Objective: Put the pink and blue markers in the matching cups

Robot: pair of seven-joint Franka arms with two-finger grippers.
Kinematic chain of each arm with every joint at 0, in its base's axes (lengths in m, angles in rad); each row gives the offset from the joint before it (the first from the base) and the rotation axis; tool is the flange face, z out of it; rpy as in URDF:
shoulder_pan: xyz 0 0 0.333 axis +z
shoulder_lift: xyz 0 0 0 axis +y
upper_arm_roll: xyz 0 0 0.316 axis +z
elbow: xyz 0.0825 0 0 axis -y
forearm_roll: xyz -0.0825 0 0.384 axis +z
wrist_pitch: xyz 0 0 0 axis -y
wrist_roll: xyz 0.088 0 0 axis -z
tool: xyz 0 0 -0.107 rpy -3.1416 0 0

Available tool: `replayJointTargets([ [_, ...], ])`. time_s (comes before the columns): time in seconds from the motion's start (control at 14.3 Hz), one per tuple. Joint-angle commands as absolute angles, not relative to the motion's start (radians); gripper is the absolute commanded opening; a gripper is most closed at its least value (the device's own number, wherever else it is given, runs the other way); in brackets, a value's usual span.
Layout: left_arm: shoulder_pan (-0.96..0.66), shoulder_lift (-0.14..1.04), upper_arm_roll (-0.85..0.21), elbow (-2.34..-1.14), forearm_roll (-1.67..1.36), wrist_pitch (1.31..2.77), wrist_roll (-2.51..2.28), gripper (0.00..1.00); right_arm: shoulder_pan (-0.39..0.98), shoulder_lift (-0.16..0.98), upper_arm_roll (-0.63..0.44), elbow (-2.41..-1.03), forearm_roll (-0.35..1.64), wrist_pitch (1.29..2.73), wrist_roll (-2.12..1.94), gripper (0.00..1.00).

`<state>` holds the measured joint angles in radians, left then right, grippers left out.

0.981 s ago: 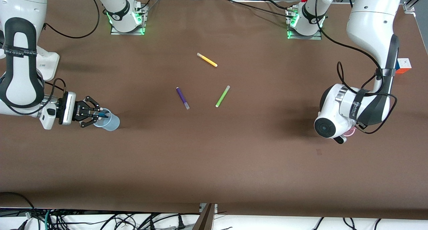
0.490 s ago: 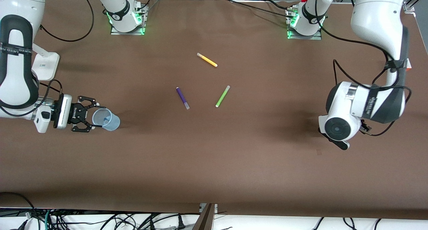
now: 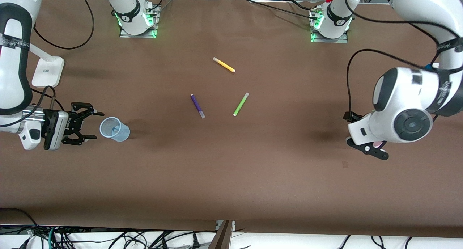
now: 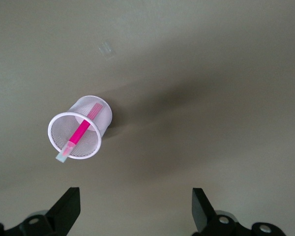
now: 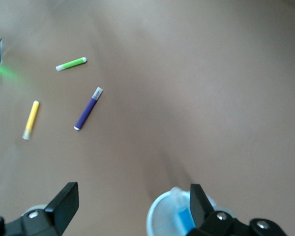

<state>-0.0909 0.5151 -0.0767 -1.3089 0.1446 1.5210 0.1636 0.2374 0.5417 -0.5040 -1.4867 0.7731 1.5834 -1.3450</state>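
A robotics lab. Two arm bases with green lights are bolted to a brown tabletop. Loose cables trail below its near edge.

We see a translucent ribbed plastic pink cup, a smooth clear-blue plastic cup, a matt brown table covering, glossy white arm shells, matt black gripper fingers.
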Motion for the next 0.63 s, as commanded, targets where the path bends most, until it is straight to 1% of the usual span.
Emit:
replayJointTargets([
  [0.0,-0.077,0.408,-0.069,-1.316,0.095,1.508,0.123,1.00,0.236,0.541,-0.492,-1.395,0.686,1.516,-1.075,1.00],
  [0.14,-0.075,0.312,-0.061,-1.337,0.081,1.516,0.121,1.00,0.279,0.540,-0.492,-1.341,0.593,1.470,-0.888,1.00],
  [0.21,-0.072,0.255,-0.049,-1.377,0.060,1.517,0.121,1.00,0.307,0.537,-0.492,-1.324,0.540,1.467,-0.786,1.00],
  [0.35,-0.063,0.117,-0.014,-1.533,0.020,1.551,0.120,1.00,0.344,0.516,-0.474,-1.321,0.465,1.466,-0.547,1.00],
  [0.49,-0.042,0.028,-0.009,-1.642,0.015,1.650,0.118,1.00,0.336,0.468,-0.370,-1.333,0.352,1.476,-0.338,1.00],
  [0.56,-0.026,-0.001,-0.009,-1.690,0.012,1.673,0.106,1.00,0.333,0.442,-0.327,-1.357,0.292,1.479,-0.246,1.00],
])
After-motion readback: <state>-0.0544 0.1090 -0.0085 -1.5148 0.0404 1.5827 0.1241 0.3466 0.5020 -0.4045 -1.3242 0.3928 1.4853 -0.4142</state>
